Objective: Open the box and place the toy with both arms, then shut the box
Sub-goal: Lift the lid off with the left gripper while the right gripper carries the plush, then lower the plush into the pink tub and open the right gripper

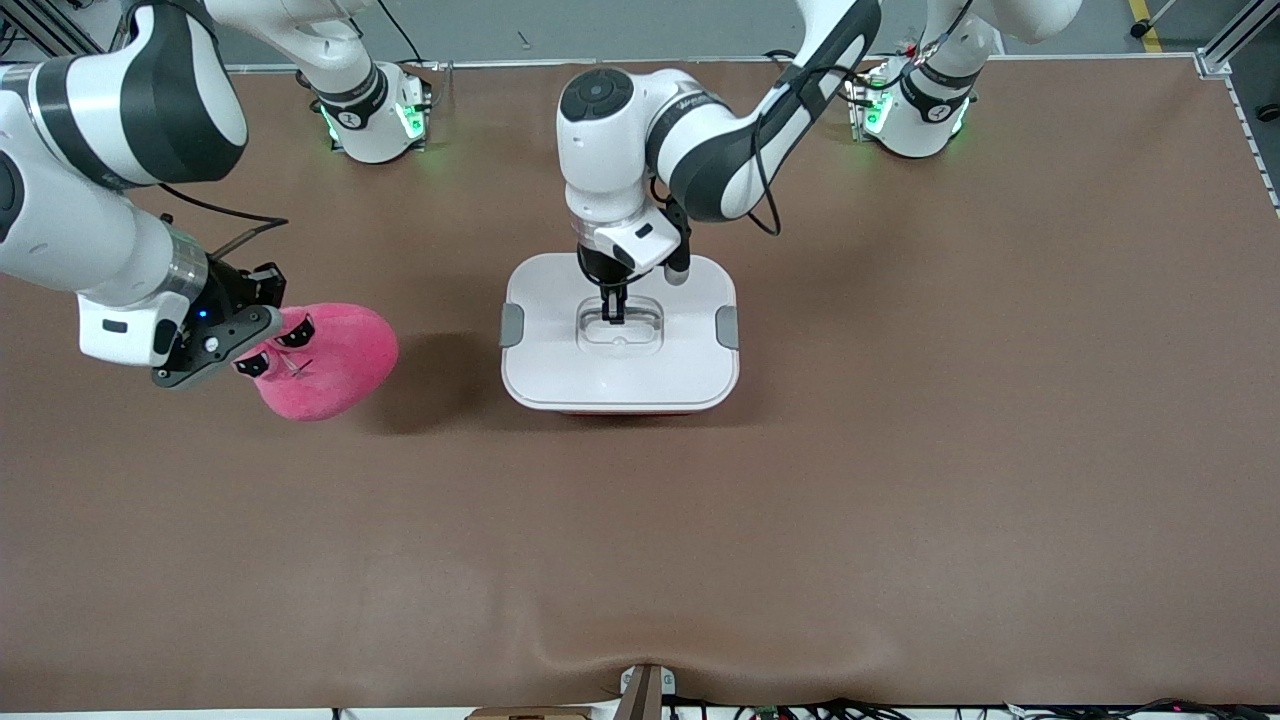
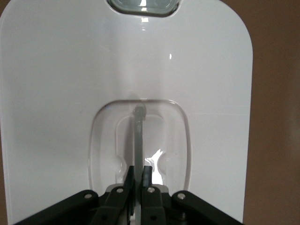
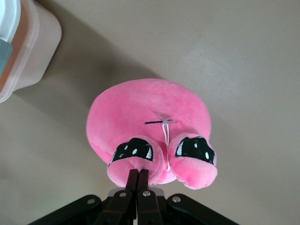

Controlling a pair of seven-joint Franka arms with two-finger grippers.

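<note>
The box [image 1: 620, 375] stands at the table's middle with its white lid [image 1: 560, 350] lifted just off it and a grey clip [image 1: 512, 325] at each end. My left gripper [image 1: 612, 308] reaches down into the lid's clear recessed handle [image 1: 620, 335]. In the left wrist view the gripper [image 2: 139, 171] is shut on the thin handle bar [image 2: 139, 131]. My right gripper [image 1: 262, 345] is shut on the hot-pink plush toy [image 1: 330, 365], beside the box toward the right arm's end. In the right wrist view the fingers [image 3: 132, 180] pinch the toy [image 3: 150, 117] below its dark eyes. The toy hangs clear of the table.
The brown table mat [image 1: 900, 450] spreads wide around the box. The box's pink corner [image 3: 33, 51] shows in the right wrist view, close to the toy. Both arm bases [image 1: 375, 120] stand along the edge farthest from the front camera.
</note>
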